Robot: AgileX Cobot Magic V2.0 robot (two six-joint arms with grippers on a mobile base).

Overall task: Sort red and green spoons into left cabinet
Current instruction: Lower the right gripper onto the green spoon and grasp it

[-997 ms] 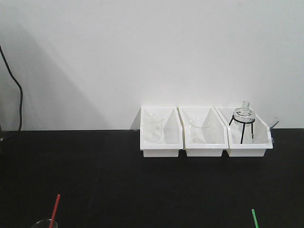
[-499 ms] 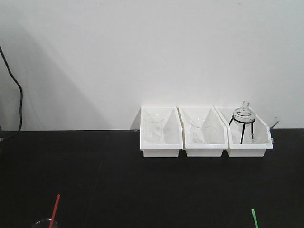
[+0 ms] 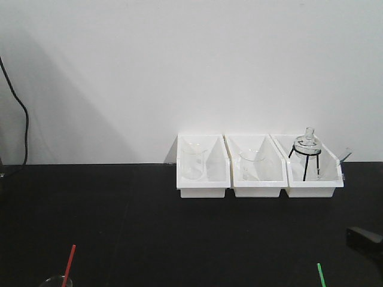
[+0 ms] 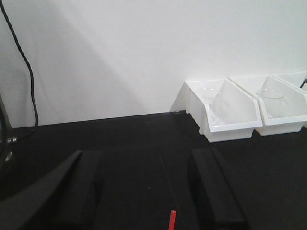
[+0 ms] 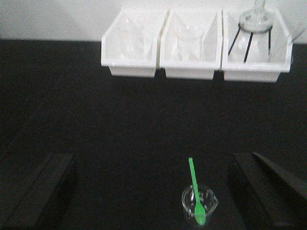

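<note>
- Exterior front-facing view: the red spoon (image 3: 70, 262) leans out of a clear beaker (image 3: 55, 280) at 7 o'clock of the frame. Only the handle tip of the green spoon (image 3: 321, 275) shows, at 5 o'clock. Both stand on a matte black table (image 3: 149, 221) before a plain white wall (image 3: 179, 72). Three white bins (image 3: 258, 173) holding glassware sit at 3 o'clock against the wall, and a black cable (image 3: 24, 128) hangs at 9 o'clock. The left cabinet appears in no view.
- Left wrist-mounted view: the left gripper (image 4: 144, 155) has its jaws spread wide with nothing between them. The red spoon (image 4: 171, 219) shows only as a handle tip at 6 o'clock, between the two fingers. The spoon looks thin, light, stiff and smooth. The free upper handle is the likely place to pinch, firmly enough that the plastic does not slip.
- Right wrist-mounted view: the right gripper (image 5: 151, 163) is likewise spread and empty. The green spoon (image 5: 193, 177) stands bowl-down in a small glass beaker (image 5: 199, 207) at 6 o'clock, its handle leaning toward 12 o'clock. The beaker looks light and fragile, so dragging the handle sideways could tip or slide it; drawing the spoon out along its lean seems safer. Bare black surface separates this beaker from the bins at 12 o'clock.
</note>
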